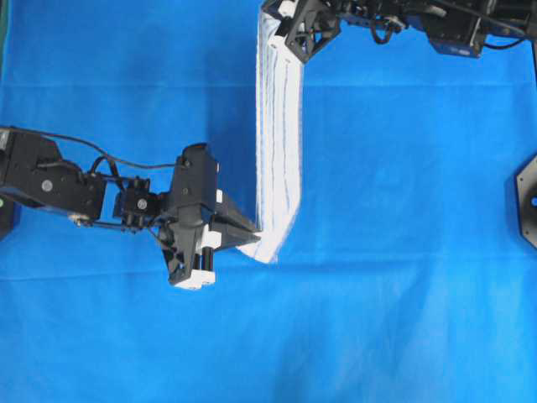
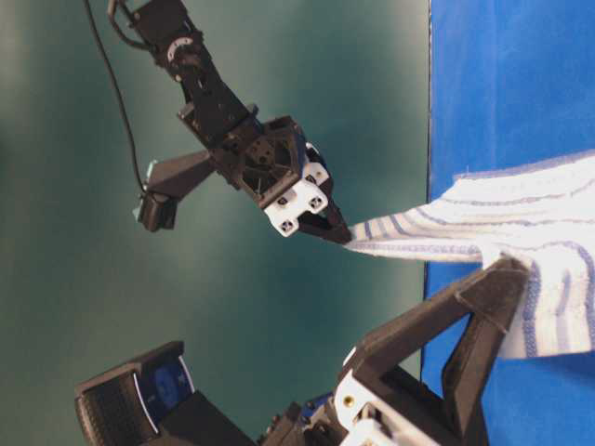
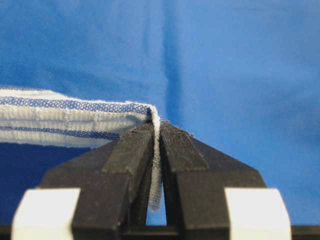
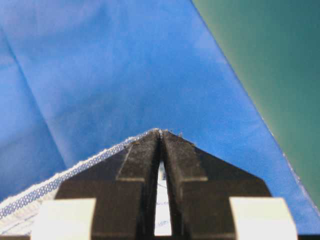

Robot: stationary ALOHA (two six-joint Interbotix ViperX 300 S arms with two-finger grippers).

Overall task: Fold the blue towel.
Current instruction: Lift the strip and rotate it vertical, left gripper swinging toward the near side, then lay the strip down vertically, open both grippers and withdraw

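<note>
Plain blue cloth point(image 1: 403, 168) beneath, blue-striped white towel point(image 1: 279, 143) lifted.
Your left gripper point(image 1: 245, 231) and right gripper point(image 1: 281, 21) each pinch one end, stretching it for folding.

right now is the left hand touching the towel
Touching. The left wrist view shows the left hand shut on the towel, its edge pinched between the fingers.
</note>
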